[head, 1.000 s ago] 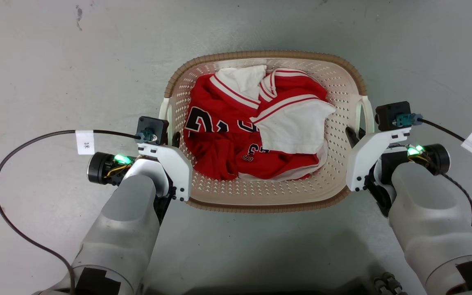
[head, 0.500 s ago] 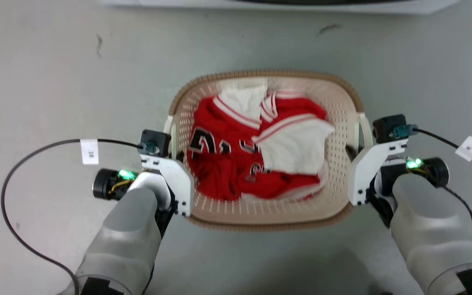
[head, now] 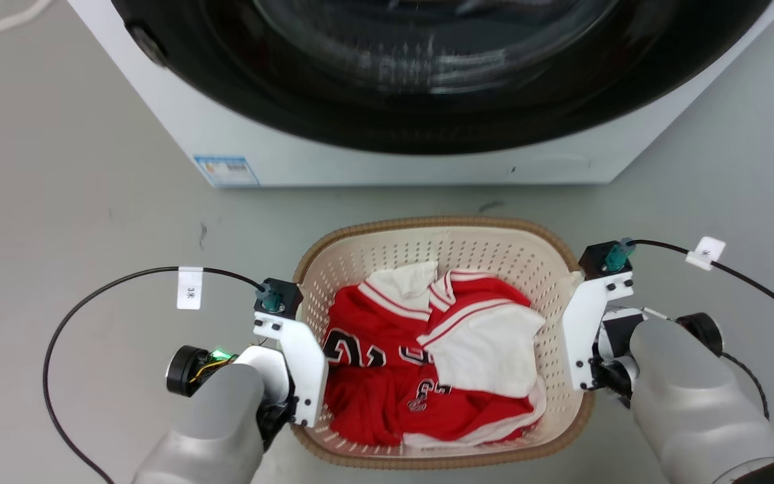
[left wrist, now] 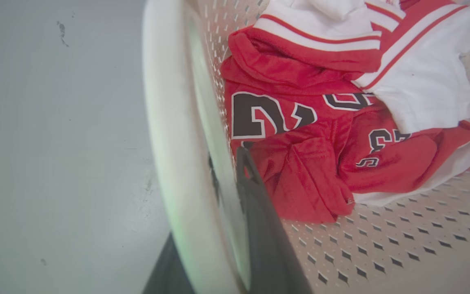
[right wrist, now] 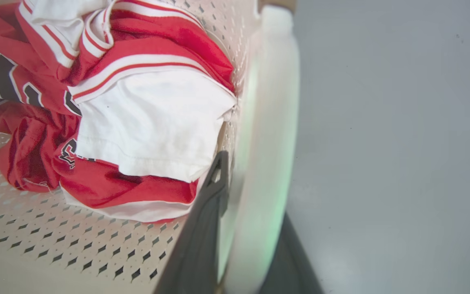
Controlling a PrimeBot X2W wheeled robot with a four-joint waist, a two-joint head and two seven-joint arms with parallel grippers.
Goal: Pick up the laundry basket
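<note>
Obs: basket (head: 441,224) sits betw. the two arms, just in front of washer (head: 427,165), with a red/white jersey (head: 373,396) heaped inside. L pincer (left wrist: 218,192) is clenched on L handle (left wrist: 169,134), one finger inside the perforated wall, the other outside. R pincer (right wrist: 251,204) grips R handle (right wrist: 267,134) likewise. Base is off the floor (head: 58,202). Step, as judged: grasp done, lift in hand. Next calls for both arms raised at equal rate, basket level so load doesn't slide, firm grip (handles look thin and smooth), and clearance to washer front.
</note>
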